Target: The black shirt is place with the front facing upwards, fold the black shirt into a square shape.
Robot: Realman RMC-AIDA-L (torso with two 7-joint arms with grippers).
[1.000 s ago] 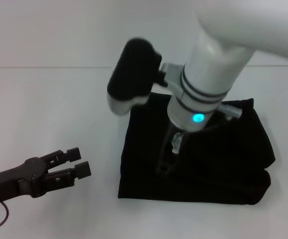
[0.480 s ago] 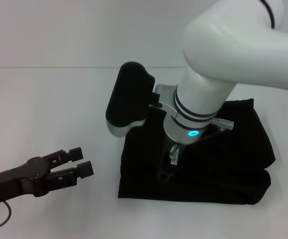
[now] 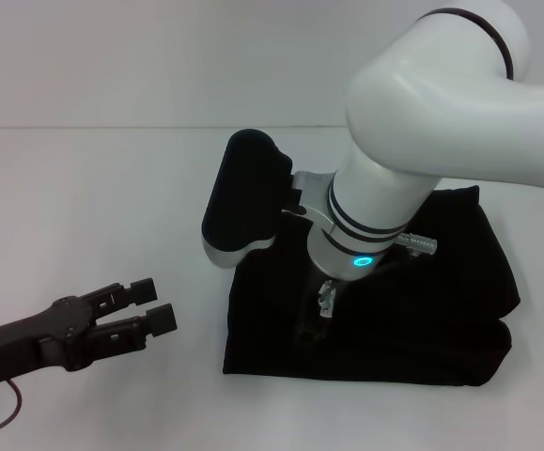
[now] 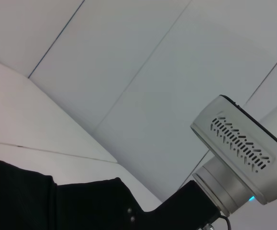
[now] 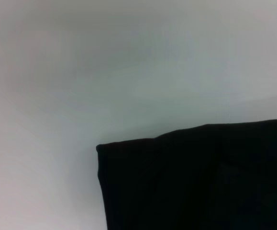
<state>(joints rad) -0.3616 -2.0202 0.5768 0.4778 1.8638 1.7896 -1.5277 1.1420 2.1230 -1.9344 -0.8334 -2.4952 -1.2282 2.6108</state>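
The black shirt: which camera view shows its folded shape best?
The head view shows the black shirt best: almost the whole folded, roughly square bundle on the table, with the right arm partly covering it. The right wrist view shows one corner only; the left wrist view shows a dark strip.

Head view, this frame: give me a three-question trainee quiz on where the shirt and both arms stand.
1. True or false: the shirt lies spread out flat with both sleeves showing.
2. Which gripper is off the shirt, over bare table? A) left B) right C) neither
3. Fill in: the right gripper is down on the ____ half of the shirt, by the robot's sides.

Key
1. False: it is a compact folded block, roughly square.
2. A: the left gripper sits to the shirt's left, jaws open and holding nothing.
3. Left: it sits near the shirt's left front part; its jaws are too dark against the cloth to read.
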